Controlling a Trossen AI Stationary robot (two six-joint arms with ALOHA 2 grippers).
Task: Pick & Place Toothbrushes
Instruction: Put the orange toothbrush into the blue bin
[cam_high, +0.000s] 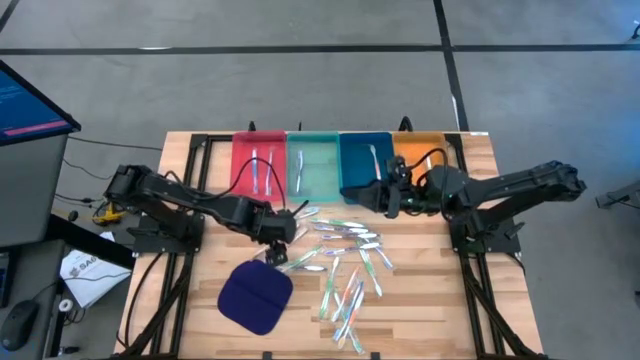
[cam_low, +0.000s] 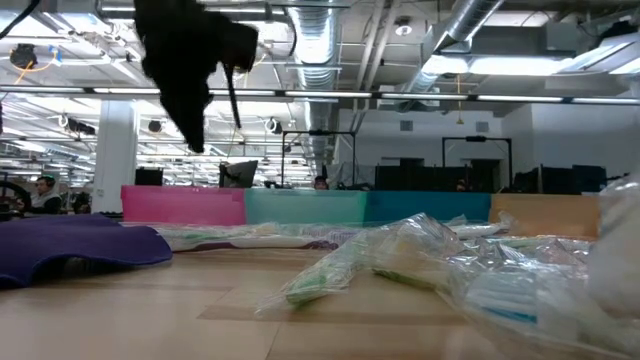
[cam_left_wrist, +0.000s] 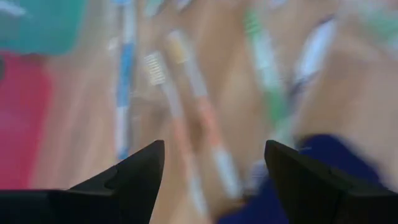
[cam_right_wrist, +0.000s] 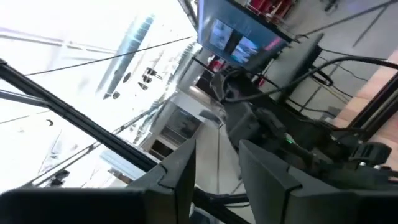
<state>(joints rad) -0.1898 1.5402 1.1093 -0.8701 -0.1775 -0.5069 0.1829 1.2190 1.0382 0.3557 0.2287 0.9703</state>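
Toothbrushes (cam_high: 345, 262): thin whitish sticks in clear wrappers with teal, green, pink and orange accents, loose in a scatter on the wooden slat table (cam_high: 430, 300), mid to near side. A few more lie in the trays at the far edge.

Near side: dark blue rounded cloth pad (cam_high: 255, 296), left of the scatter and close to its nearest brushes.

Left gripper (cam_high: 279, 243) hangs above the left edge of the scatter, just beyond the pad. Fingers (cam_left_wrist: 134, 180) spread wide, nothing between them. Left wrist view looks down on an orange-accented brush (cam_left_wrist: 199, 118), a blue one and a green one on the wood, with a corner of the pad by one finger.

Right gripper (cam_high: 393, 186) is further back, held high above the table, camera aimed up at the room. Fingers (cam_right_wrist: 177, 171) show a narrow gap; nothing visible in it. Cannot tell more than partly closed, empty as seen.

Far edge, left to right: red plastic tray (cam_high: 258, 160), teal plastic tray (cam_high: 312, 162), blue tray, orange plastic tray (cam_high: 420, 150). Brushes visible in red, teal and blue.

Low view: wrapped brushes (cam_low: 400, 262) in front, trays behind.
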